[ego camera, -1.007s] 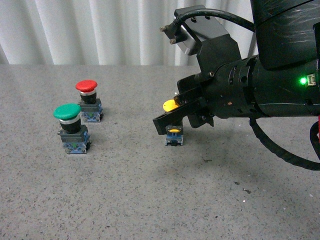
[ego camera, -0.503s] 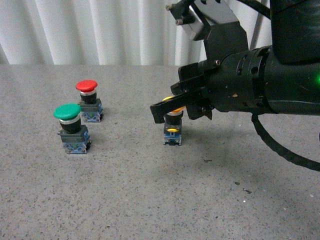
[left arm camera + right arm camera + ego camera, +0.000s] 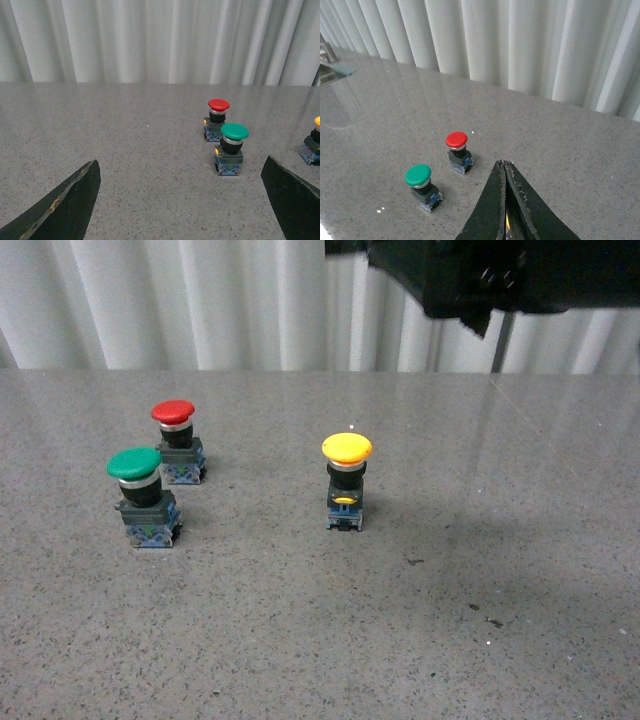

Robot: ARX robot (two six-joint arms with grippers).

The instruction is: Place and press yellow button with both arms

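The yellow button (image 3: 347, 485) stands upright on the grey table, near the middle, with nothing touching it. It also shows at the edge of the left wrist view (image 3: 314, 146). In the right wrist view only a sliver of yellow shows behind the shut fingers. The right arm (image 3: 480, 275) is high above the table at the top of the front view; its gripper (image 3: 504, 165) is shut and empty, above the yellow button. The left gripper (image 3: 182, 200) is open and empty, well above the table, well short of the green button (image 3: 230, 150).
The green button (image 3: 142, 498) and the red button (image 3: 176, 440) stand close together at the left of the table. They also show in the right wrist view: the green one (image 3: 421, 187) and the red one (image 3: 458, 152). A white curtain (image 3: 200, 300) hangs behind the table.
The right arm has lifted up and away from the yellow button, whose cap is now fully uncovered. The buttons have not moved.
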